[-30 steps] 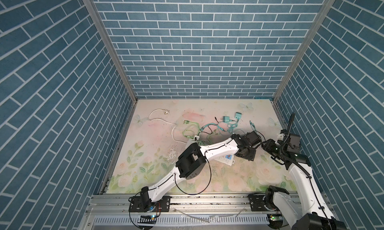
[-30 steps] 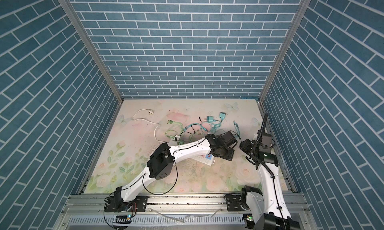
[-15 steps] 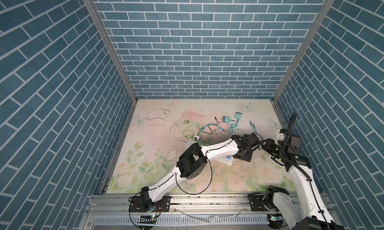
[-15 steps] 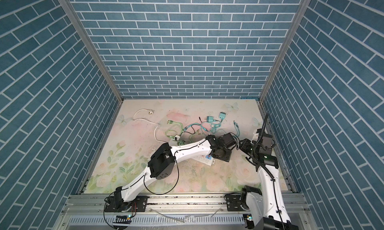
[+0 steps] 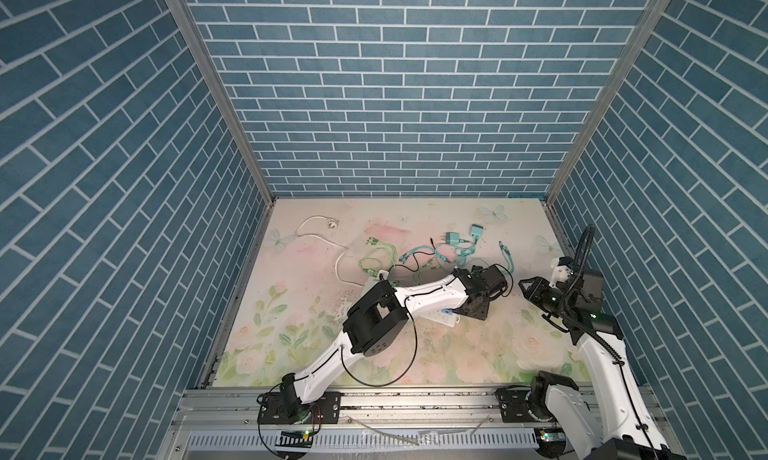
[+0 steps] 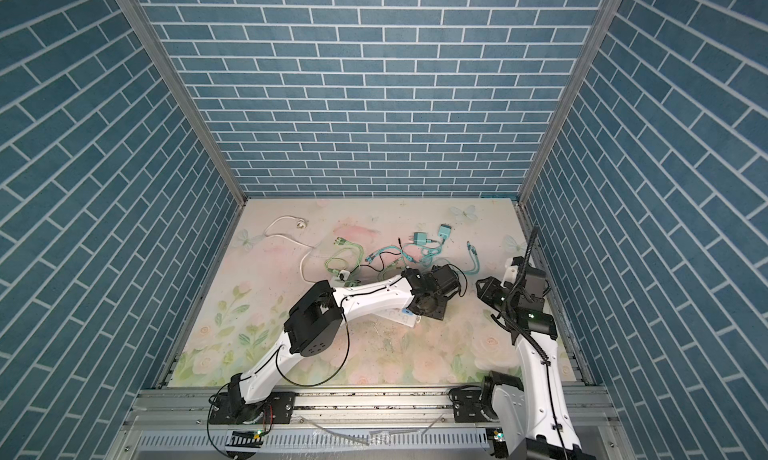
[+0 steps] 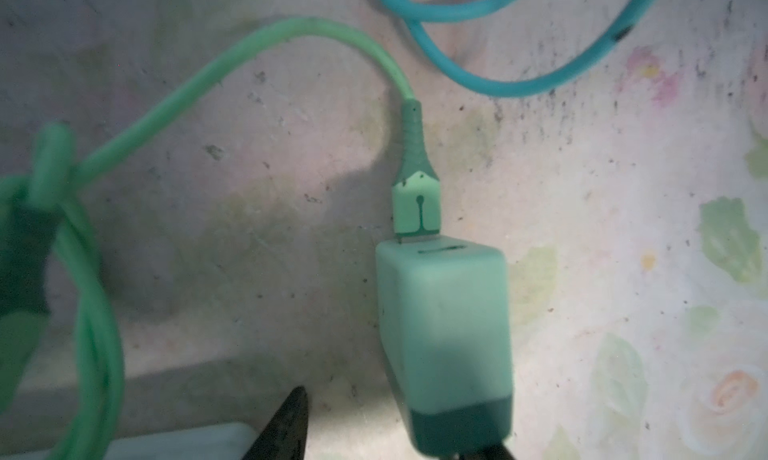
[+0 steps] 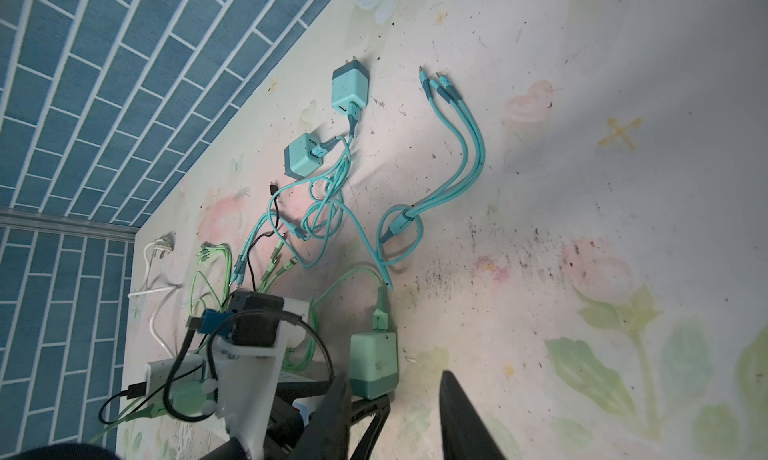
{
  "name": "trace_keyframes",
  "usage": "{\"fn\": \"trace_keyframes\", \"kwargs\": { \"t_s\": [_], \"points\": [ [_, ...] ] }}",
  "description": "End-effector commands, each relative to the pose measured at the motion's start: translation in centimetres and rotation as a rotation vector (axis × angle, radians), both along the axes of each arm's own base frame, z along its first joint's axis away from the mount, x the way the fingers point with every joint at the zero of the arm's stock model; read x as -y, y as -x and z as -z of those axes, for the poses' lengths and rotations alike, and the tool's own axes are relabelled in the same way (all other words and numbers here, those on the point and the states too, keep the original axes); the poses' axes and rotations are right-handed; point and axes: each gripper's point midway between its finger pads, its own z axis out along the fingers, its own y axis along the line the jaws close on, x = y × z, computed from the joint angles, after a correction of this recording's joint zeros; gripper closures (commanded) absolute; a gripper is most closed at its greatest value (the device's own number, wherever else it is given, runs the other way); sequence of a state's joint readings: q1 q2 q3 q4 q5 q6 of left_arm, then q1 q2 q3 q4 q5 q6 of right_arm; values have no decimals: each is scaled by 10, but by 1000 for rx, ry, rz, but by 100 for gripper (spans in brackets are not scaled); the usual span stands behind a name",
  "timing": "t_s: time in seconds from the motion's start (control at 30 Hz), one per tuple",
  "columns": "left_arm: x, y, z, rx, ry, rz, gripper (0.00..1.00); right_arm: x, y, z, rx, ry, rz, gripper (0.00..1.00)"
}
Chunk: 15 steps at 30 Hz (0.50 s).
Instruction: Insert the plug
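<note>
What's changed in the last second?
The left gripper drew back slightly, leftward in both top views, its jaws narrowing on the green charger without yet clamping it. The right gripper barely moved, but the power strip and some loose cables shifted slightly left.

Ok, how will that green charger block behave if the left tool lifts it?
The green charger looks like a rigid, smooth plastic block, so it probably keeps its shape but might twist in a narrow grip. Its green cable is plugged in and curves off toward a tangle, so it likely trails limply and may tug the block.
</note>
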<state>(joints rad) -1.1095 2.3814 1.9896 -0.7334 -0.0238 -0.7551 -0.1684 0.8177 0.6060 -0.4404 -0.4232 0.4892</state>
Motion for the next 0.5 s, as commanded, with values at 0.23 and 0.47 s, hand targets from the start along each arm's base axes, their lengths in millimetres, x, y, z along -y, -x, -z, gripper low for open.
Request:
{"fn": "trace_keyframes", "kwargs": {
  "t_s": [0.23,0.47],
  "points": [
    [10,-3,-30,75,15,44,48,-3,1,-1,28,4,-32,64],
    [20,11,-38,45,38,70,47,-5,2,-3,35,-2,-41,64]
  ]
}}
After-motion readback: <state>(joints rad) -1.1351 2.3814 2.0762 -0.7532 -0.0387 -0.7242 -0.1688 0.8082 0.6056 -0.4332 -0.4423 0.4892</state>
